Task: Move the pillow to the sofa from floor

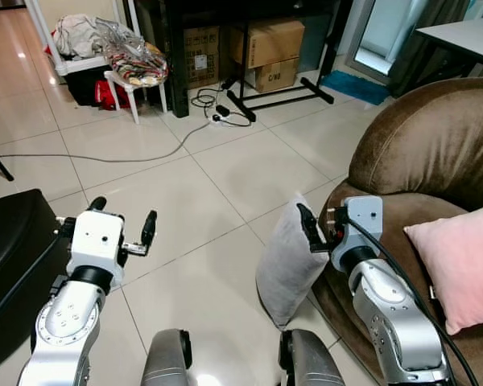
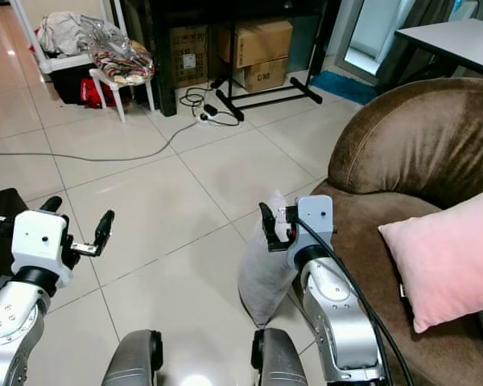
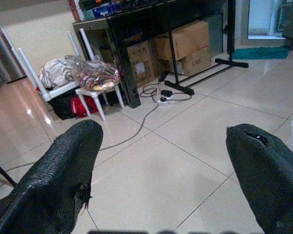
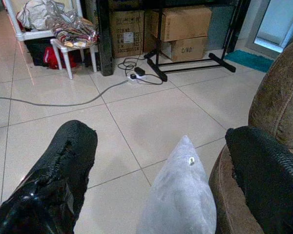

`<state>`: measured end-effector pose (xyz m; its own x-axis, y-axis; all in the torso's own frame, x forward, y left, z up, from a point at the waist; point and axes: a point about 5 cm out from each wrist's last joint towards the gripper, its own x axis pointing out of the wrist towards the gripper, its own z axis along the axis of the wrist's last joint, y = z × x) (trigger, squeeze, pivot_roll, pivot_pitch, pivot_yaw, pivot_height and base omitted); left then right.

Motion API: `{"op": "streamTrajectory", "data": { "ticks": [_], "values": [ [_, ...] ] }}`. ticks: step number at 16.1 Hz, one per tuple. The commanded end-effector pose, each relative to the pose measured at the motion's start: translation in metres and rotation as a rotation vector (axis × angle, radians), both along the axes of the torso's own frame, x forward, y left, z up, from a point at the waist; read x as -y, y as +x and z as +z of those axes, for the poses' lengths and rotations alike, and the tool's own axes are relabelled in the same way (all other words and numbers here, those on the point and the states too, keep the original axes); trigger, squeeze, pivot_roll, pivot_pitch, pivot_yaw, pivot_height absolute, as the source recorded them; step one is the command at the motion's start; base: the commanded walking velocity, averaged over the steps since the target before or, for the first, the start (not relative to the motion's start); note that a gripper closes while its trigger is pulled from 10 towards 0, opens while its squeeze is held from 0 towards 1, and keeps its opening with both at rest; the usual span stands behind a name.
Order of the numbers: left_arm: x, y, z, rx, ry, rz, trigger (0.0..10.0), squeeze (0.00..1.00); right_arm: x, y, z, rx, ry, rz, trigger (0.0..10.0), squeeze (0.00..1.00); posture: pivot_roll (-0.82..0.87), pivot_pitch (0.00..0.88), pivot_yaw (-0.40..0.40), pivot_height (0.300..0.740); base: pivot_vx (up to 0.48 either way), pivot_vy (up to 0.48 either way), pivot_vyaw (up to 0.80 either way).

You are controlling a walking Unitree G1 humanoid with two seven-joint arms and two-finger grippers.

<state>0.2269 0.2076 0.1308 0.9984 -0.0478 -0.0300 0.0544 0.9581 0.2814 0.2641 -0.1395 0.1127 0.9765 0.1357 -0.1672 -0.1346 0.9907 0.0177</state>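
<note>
One cardboard box point(image 1: 276, 75) under the black table has printing that looks like "C/NO"; the white label on the other box point(image 1: 200, 60) is too small to read. The grey pillow point(image 1: 290, 265) stands upright on the tiled floor point(image 1: 225, 177), leaning against the front of the brown sofa point(image 1: 431, 145). The right gripper point(image 1: 313, 229) is at the pillow's top corner, its fingers spread wide on either side of it and holding nothing. The left gripper point(image 1: 122, 225) hovers over the floor, also wide open and empty. A pink cushion point(image 1: 459, 261) lies on the sofa seat.
</note>
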Motion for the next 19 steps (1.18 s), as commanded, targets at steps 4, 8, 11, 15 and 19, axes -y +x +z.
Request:
{"op": "streamTrajectory", "data": {
  "ticks": [4,8,11,15,19],
  "values": [
    [0.0040,0.0006,0.0031,0.014,-0.008,-0.021,10.0,0.00,0.0034,0.0021,0.0021,0.000,-0.001,-0.017,10.0,0.00,-0.03,0.000,-0.055,0.626,0.285,0.000,0.00],
    [0.0035,0.0011,0.0030,0.014,-0.006,-0.025,10.0,0.00,0.0033,0.0019,0.0016,0.000,-0.005,-0.016,10.0,0.00,-0.03,0.000,-0.055,0.626,0.292,0.000,-0.51],
    [0.0028,0.0008,0.0026,0.013,-0.004,-0.025,10.0,0.00,0.0032,0.0018,0.0014,0.002,-0.009,-0.013,10.0,0.00,-0.03,0.000,-0.055,0.626,0.291,0.000,0.00],
    [0.0022,0.0001,0.0022,0.014,-0.004,-0.023,10.0,0.00,0.0025,0.0020,0.0009,0.004,-0.012,-0.007,10.0,0.00,-0.03,0.000,-0.060,0.626,0.292,0.000,0.00],
    [0.0024,-0.0001,0.0016,0.012,-0.004,-0.025,10.0,0.00,0.0025,0.0025,0.0008,0.005,-0.012,-0.005,10.0,0.00,-0.03,0.000,-0.058,0.626,0.292,0.000,0.00]
  ]
}}
